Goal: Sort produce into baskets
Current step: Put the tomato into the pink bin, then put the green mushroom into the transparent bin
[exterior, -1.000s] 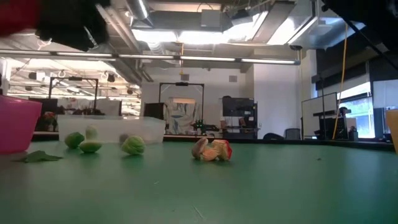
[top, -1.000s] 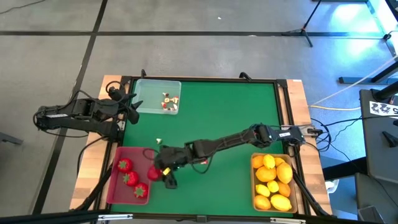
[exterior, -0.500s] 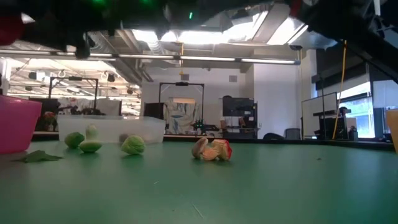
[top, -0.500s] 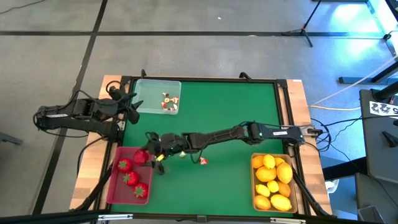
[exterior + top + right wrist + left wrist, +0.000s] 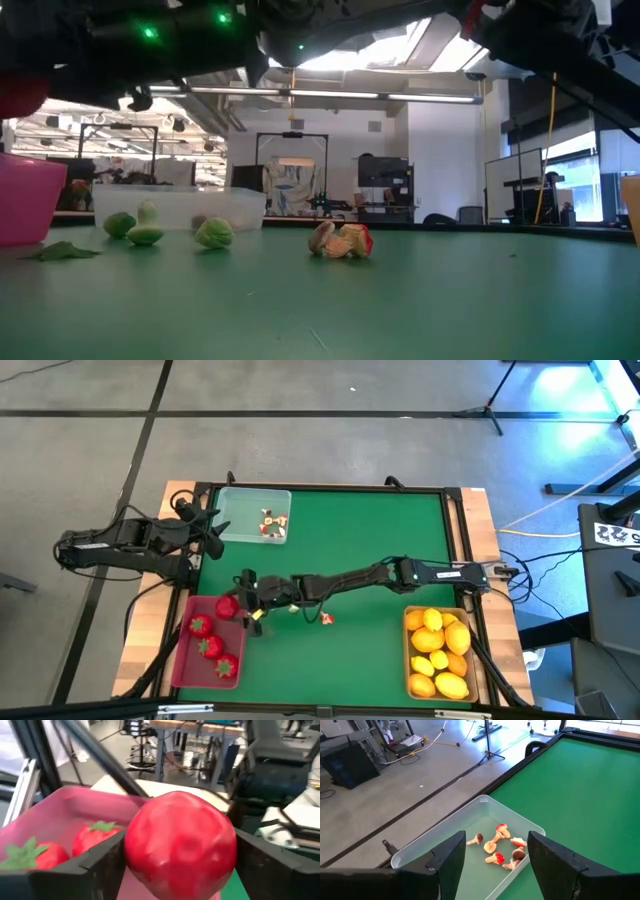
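Note:
My right gripper (image 5: pixel 238 607) reaches across the table from the right and is shut on a red strawberry (image 5: pixel 180 845). The strawberry (image 5: pixel 226 608) hangs over the far right corner of the red basket (image 5: pixel 186 665), where three strawberries (image 5: pixel 211 647) lie. The clear basket (image 5: pixel 236 502) at the far left holds white-and-red bits (image 5: pixel 499 849). The tan basket (image 5: pixel 409 660) at the near right holds lemons and some orange fruits (image 5: pixel 440 656). My left gripper (image 5: pixel 496 838) waits open by the clear basket. My right gripper pinches the strawberry by its two opposite sides (image 5: pixel 134 851), one finger (image 5: pixel 97 867) on each. The fingers come nearly level from the table's right side. The strawberry is lifted clear of the table and the red basket (image 5: pixel 60 805).
One white-and-red piece (image 5: pixel 326 618) lies on the green mat mid-table, under my right arm. In the low view some round green pieces (image 5: pixel 213 233) lie in front of the clear basket (image 5: pixel 180 205). Wooden borders frame the mat.
My right gripper has carried the strawberry from the mat near the front edge toward the far left, tipping toward level, to the red basket's far right corner. The white-and-red piece, hidden under the arm before, shows now.

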`<state>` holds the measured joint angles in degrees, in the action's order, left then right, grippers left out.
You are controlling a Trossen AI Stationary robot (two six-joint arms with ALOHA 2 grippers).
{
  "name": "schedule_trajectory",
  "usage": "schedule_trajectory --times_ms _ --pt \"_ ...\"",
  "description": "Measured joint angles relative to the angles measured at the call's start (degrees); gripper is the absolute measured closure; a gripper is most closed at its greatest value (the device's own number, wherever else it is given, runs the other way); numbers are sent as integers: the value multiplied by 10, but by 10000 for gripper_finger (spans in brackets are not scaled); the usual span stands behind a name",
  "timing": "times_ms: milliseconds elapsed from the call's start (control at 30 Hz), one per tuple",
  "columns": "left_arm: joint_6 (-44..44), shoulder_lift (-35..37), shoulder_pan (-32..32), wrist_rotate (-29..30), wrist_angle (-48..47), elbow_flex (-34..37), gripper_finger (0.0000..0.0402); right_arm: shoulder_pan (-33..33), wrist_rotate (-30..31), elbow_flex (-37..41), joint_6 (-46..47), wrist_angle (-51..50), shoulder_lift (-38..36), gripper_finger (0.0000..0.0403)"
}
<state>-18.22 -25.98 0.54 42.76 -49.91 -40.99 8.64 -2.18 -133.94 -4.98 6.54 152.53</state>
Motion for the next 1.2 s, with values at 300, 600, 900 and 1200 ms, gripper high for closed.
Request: schedule_trajectory --times_ms 300,600,900,1200 --pt "0 0 0 1 0 0 192 -4 0 -10 19 -4 -4 71" --pt "2 0 0 1 0 0 192 -12 -42 -11 46 0 -5 70" --pt "23 0 0 1 11 0 192 -12 -34 -11 45 2 -5 42" --pt "23 0 0 1 11 0 192 -10 -12 -11 25 -16 -6 9"
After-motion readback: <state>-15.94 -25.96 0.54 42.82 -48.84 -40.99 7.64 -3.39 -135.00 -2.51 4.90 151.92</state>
